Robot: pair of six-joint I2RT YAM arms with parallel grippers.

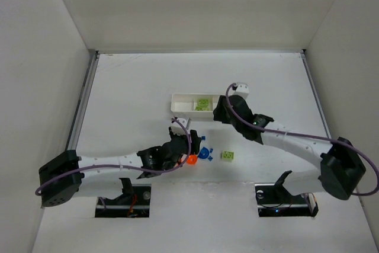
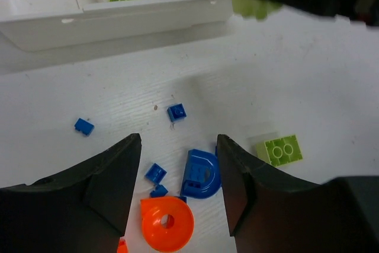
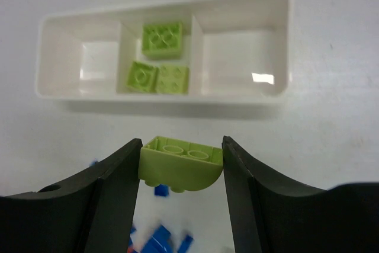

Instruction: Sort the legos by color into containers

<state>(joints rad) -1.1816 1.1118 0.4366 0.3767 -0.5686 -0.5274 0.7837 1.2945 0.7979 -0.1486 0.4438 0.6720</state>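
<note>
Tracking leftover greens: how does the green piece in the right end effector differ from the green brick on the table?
The held piece is rounded underneath and clamped in the air; the table brick is boxy, lying flat and free. Both are lime green.

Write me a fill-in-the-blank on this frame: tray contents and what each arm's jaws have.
1. In the white tray, all three stored legos sit in the ___ compartment.
2. The right jaws are shut on a rounded lego whose colour is ___.
3. The round holed lego seen between the open left jaws is ___.

Missing words: middle; green; orange.
</note>
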